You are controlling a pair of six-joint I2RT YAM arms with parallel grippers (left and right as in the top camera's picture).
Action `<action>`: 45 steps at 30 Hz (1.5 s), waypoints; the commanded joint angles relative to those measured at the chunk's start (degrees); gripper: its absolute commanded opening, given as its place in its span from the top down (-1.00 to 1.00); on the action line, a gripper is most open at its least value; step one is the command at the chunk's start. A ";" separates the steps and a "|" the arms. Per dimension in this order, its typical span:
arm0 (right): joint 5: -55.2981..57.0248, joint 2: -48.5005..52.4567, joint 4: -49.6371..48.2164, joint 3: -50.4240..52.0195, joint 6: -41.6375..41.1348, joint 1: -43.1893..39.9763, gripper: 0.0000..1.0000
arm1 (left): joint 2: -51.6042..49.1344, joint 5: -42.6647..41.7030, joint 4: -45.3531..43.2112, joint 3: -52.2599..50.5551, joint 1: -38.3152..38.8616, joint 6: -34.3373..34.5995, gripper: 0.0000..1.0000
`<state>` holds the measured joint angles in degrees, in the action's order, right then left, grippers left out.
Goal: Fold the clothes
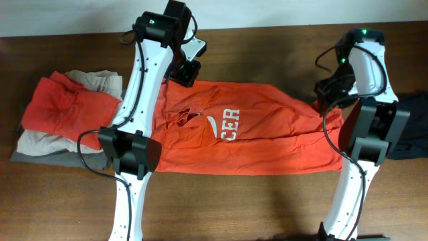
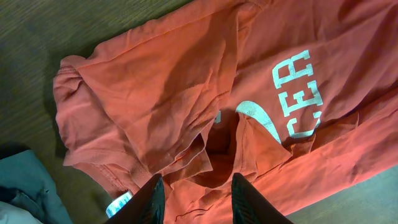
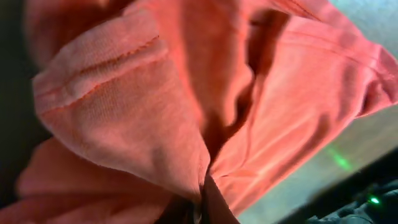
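Holding the left pincer [image 2: 198,183] partly open, with a moderate gap between the jaws and nothing gripped. Hovering over the T-shirt [image 2: 186,93] beside the neck opening [image 2: 221,134], with a crumpled fold showing in the gap; not touching the fabric.

Clamping the right pincer [image 3: 202,204] fully closed on a bunched fold of the T-shirt, the cloth gathering into creases at the fingertips. Gripping at the garment's right end, on the corner nearer the far edge of the table [image 1: 267,201].

Lying flat across the middle of the table, T-shirt long axis running parallel to the far edge, from the left edge toward the right edge. Pointing the neck opening toward the left edge and the opposite end toward the right edge. Showing the white lettering [image 1: 229,122] face up near the middle.

Resting apart, by the left edge: a pile of garments [image 1: 67,107], orange-red on beige and grey.
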<state>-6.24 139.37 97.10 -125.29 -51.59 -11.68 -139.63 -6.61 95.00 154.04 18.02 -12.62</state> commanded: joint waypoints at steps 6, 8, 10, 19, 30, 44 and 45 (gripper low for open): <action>2.49 -3.37 0.26 6.03 4.13 -0.72 0.92 | 0.92 0.42 0.66 0.44 -0.31 0.11 0.30; 3.32 -3.37 0.28 6.51 5.14 -0.66 0.92 | 0.92 0.39 0.76 0.44 -0.31 0.11 0.29; 4.79 -3.37 0.28 7.08 5.16 -0.66 0.88 | 0.92 0.42 1.11 0.44 -0.31 0.11 0.29; 6.93 -3.69 0.24 8.33 4.63 -0.76 0.60 | 1.68 0.39 1.31 0.44 -1.27 0.11 0.28; 4.35 -10.03 0.11 8.31 3.13 -0.26 0.57 | 2.99 0.37 1.27 0.44 -2.08 0.11 0.29; 6.62 -28.87 0.26 10.10 7.26 -2.69 0.28 | 10.88 -1.55 1.70 0.44 -7.48 0.09 0.28; 7.91 -30.99 0.26 10.12 7.21 -2.84 0.27 | 12.68 -1.73 1.70 0.44 -8.50 0.09 0.28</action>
<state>-1.23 115.20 97.10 -115.48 -45.17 -13.43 -134.76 -7.16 96.49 154.01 12.45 -12.62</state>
